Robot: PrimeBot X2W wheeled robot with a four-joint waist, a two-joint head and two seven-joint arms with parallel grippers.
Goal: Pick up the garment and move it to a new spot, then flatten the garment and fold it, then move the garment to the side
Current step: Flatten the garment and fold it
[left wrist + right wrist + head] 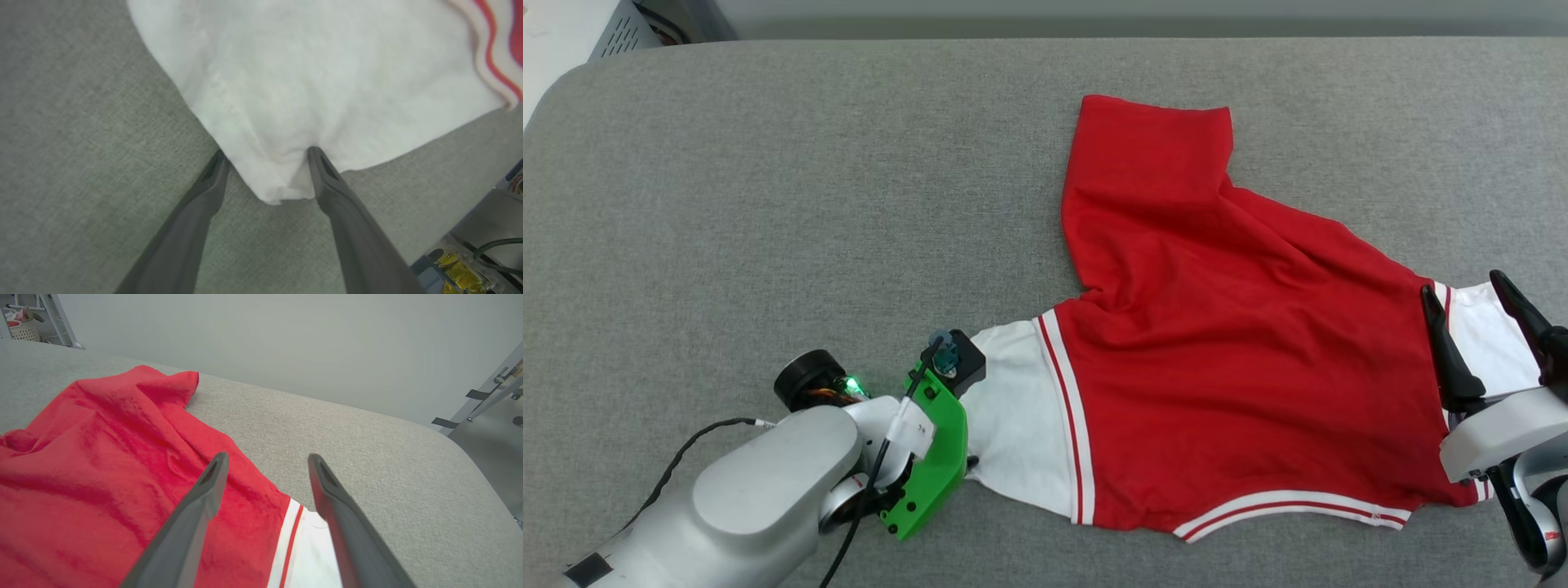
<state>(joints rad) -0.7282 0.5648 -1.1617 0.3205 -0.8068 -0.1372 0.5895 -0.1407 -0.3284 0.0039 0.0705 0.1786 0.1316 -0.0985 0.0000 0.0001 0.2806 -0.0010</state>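
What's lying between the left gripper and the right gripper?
The garment spans that whole stretch in the head view, with one white-sleeved end at the left gripper and the other at the right gripper.

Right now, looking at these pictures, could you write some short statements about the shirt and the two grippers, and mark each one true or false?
1. The shirt lies on a grey table. True.
2. Both grippers are shut. False: the left gripper and the right gripper are both open.
3. The tip of a white sleeve lies between the left gripper's fingers. True.
4. The shirt is folded into a neat square. False: it lies spread out and wrinkled.
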